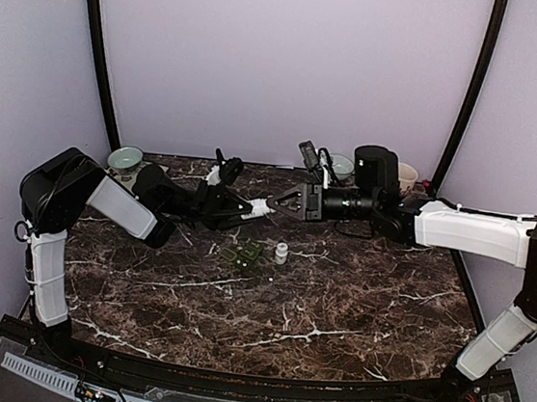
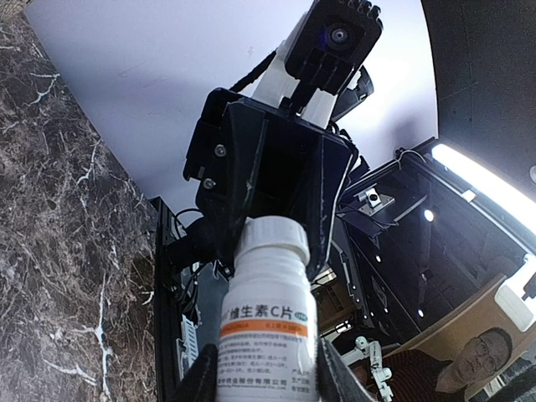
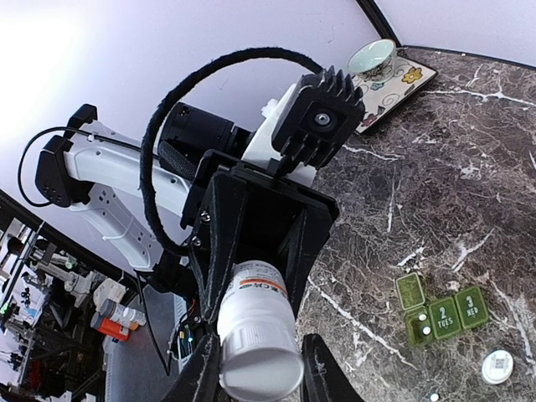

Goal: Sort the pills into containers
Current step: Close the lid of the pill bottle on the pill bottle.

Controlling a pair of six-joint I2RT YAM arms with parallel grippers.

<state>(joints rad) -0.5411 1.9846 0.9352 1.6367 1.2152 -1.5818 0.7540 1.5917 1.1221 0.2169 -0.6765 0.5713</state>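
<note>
Your left arm point(image 1: 113, 205) folds up from its base at the near left and reaches right toward the middle. Your right arm point(image 1: 469, 232) rises from the near right and stretches left to meet it, so the two wrists face each other nose to nose. Your left tool point(image 1: 246, 209) is closed around the body of a white bottle point(image 1: 262, 206), one finger on each side of its label, and your right tool point(image 1: 280, 202) is clamped on that bottle's cap point(image 2: 272, 237), both tools lying close to level and almost in one line.
</note>
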